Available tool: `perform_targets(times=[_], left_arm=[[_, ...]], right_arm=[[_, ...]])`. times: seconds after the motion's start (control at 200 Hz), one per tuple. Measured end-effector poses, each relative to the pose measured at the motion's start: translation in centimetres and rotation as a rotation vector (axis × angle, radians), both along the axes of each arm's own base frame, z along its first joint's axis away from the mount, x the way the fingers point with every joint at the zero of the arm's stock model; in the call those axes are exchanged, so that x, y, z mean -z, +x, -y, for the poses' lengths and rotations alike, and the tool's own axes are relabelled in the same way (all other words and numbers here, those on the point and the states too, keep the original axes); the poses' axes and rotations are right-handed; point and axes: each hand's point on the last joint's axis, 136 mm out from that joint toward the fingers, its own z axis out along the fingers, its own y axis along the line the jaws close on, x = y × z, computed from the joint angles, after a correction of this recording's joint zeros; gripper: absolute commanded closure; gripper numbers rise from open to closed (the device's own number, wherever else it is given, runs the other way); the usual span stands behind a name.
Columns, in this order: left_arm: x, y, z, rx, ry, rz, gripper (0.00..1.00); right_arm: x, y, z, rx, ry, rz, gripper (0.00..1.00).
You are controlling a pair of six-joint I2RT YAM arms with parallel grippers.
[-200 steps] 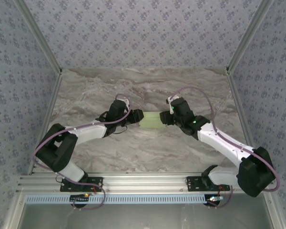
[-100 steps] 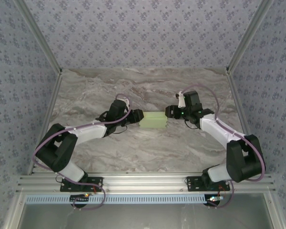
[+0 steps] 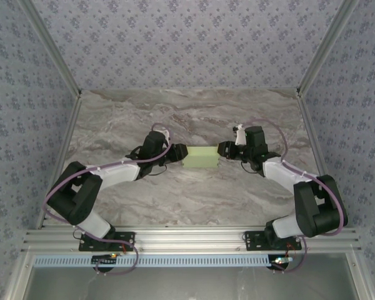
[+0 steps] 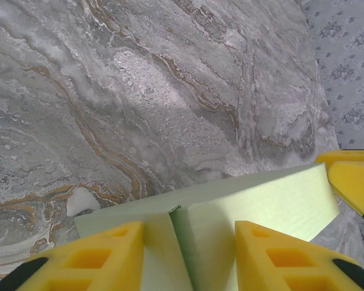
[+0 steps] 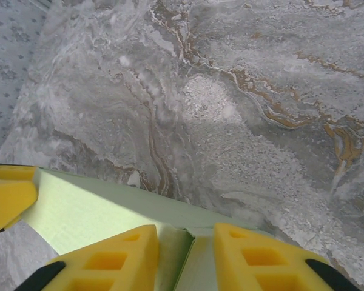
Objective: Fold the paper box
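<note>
- Paper box [image 3: 200, 156] stands folded up mid table [image 3: 194, 197], betw. both arms.
- Left end effector [image 3: 177, 152] grips one end, right end effector [image 3: 222, 150] the other, prob. to press the end flaps shut.

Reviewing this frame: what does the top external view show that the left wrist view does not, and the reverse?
Top external: both arms whole, the left hand and right hand meeting the paper box from opposite ends, and the aluminium rail at the near edge. Left wrist: a seam between two panels at the box's near end, framed by yellow fingers. Shared: the pale green box and the marble table.
</note>
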Motion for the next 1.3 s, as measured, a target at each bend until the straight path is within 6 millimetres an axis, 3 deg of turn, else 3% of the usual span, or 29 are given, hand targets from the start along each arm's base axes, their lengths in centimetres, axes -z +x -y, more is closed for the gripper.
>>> perform_targets(times=[0.27,0.685,1.059,1.299], left_arm=[[0.0,0.1,0.0,0.004,-0.032,0.009,0.69],[-0.2,0.5,0.2,0.050,0.069,0.009,0.77],[-0.1,2.9,1.2,0.112,0.043,-0.001,0.83],[-0.2,3.2,1.0,0.121,0.071,0.000,0.77]], right_arm=[[-0.2,0.2,-0.1,0.003,0.013,0.023,0.73],[-0.4,0.7,-0.8,0.007,-0.098,0.003,0.78],[-0.4,2.5,-0.7,0.054,-0.116,0.043,0.84],[-0.5,2.8,-0.4,0.059,-0.137,0.039,0.81]])
